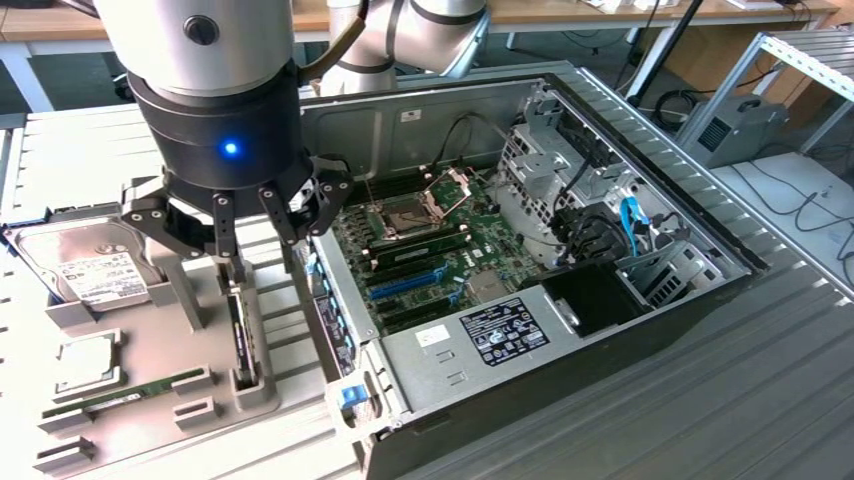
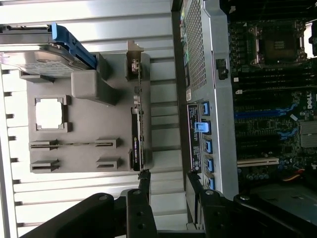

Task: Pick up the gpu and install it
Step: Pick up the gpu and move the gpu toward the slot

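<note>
The gpu (image 1: pixel 238 335) is a thin black card standing on its edge in a slot of the grey holder (image 1: pixel 160 330), at the exterior view's left. In the wrist view the gpu (image 2: pixel 137 134) appears edge-on, with its pale metal bracket at one end. My gripper (image 1: pixel 254 250) hangs just above the card with its fingers spread open and nothing between them. In the wrist view the gripper (image 2: pixel 167 178) sits slightly to the computer side of the card's line. The open computer case (image 1: pixel 667 190) lies right beside the holder, its motherboard (image 1: pixel 427 240) and blue slots (image 1: pixel 407 283) exposed.
On the same grey holder are a silver hard drive (image 1: pixel 87 265) with a white label, a square processor chip (image 1: pixel 87 362) and a green memory stick (image 1: pixel 127 392). The case's near side wall (image 1: pixel 334 300) rises close to the gpu. Cables and drive bays (image 1: pixel 601 220) fill the case's far end.
</note>
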Robot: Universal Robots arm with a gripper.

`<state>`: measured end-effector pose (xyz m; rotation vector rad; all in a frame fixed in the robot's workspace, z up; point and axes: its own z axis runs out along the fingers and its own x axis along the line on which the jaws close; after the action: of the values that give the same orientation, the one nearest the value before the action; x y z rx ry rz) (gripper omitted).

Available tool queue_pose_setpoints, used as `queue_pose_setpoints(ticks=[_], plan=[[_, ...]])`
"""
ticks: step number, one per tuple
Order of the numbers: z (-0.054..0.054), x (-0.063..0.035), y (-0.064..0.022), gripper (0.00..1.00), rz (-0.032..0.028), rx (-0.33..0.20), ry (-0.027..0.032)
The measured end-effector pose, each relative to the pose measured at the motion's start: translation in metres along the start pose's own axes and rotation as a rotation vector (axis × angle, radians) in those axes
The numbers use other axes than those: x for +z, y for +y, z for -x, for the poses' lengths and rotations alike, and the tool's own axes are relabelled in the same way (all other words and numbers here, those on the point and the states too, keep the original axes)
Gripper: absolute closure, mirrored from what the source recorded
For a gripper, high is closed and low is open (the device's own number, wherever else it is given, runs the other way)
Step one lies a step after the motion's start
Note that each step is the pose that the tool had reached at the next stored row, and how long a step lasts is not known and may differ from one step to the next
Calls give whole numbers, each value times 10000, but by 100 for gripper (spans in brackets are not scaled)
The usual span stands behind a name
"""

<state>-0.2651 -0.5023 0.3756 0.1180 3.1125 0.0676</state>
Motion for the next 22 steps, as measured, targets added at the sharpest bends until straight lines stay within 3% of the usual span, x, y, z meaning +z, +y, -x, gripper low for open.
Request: queue_pose_setpoints(ticks=[22], plan=[[-2,66,-3,58,1,0,0]])
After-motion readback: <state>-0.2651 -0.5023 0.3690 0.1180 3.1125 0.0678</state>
